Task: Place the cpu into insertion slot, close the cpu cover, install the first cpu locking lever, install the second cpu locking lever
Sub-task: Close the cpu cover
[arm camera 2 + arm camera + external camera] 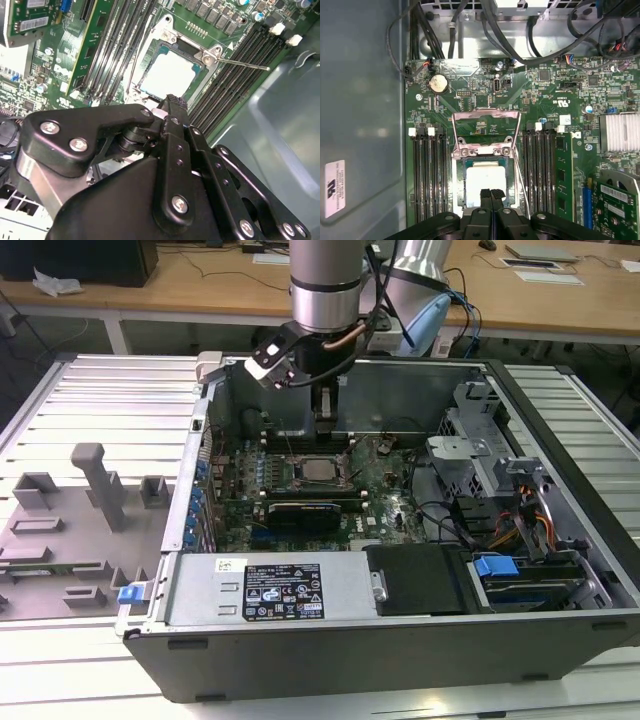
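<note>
The cpu (pixel 485 177) lies flat inside the insertion slot (pixel 457 175) on the green board, its pale metal top showing; it is also seen in the second wrist view (pixel 169 74) and the exterior view (pixel 320 471). The cpu cover (pixel 486 116) stands open, swung back from its hinge at the slot's far side, with green board showing through its window. My gripper (pixel 491 194) hangs just above the cpu's near edge, its black fingertips (pixel 172 102) shut together with nothing between them. A thin locking lever (pixel 245 64) sticks out sideways from the slot's corner.
Black memory slots (pixel 427 175) flank the socket on both sides. Cables (pixel 470 20) run along the case wall beyond the board. A heatsink (pixel 620 132) and a card (pixel 305 512) sit nearby. The case's power supply (pixel 270 590) and drive bays (pixel 520 570) border the board.
</note>
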Action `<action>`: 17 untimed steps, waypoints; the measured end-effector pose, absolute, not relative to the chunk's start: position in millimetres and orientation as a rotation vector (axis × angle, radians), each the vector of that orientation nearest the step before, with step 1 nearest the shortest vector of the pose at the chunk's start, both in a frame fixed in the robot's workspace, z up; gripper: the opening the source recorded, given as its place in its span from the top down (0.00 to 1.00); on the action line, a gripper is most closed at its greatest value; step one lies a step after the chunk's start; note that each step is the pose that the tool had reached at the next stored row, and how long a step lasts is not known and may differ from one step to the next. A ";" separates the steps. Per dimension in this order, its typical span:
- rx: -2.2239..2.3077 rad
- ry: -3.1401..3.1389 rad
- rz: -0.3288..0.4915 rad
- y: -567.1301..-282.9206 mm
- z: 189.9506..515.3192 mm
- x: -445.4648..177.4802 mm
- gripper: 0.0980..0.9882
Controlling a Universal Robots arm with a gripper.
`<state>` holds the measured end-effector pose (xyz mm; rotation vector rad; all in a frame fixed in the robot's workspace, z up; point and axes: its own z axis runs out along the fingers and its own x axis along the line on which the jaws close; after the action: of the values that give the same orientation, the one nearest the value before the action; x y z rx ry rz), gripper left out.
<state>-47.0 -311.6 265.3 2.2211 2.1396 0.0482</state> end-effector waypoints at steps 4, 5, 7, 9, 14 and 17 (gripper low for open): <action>2.221 2.140 0.048 -311.6 265.5 -43.2 0.99; 2.221 2.140 0.048 -311.6 265.5 -39.0 0.99; 2.222 2.140 0.047 -311.6 265.5 -28.7 0.99; 2.222 2.141 0.046 -311.8 265.5 -16.5 0.99; 2.225 2.144 0.039 -311.9 265.5 16.1 0.99; 2.227 2.146 0.035 -311.9 265.4 30.8 0.99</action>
<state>30.8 -311.9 265.4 2.2269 2.1457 0.0351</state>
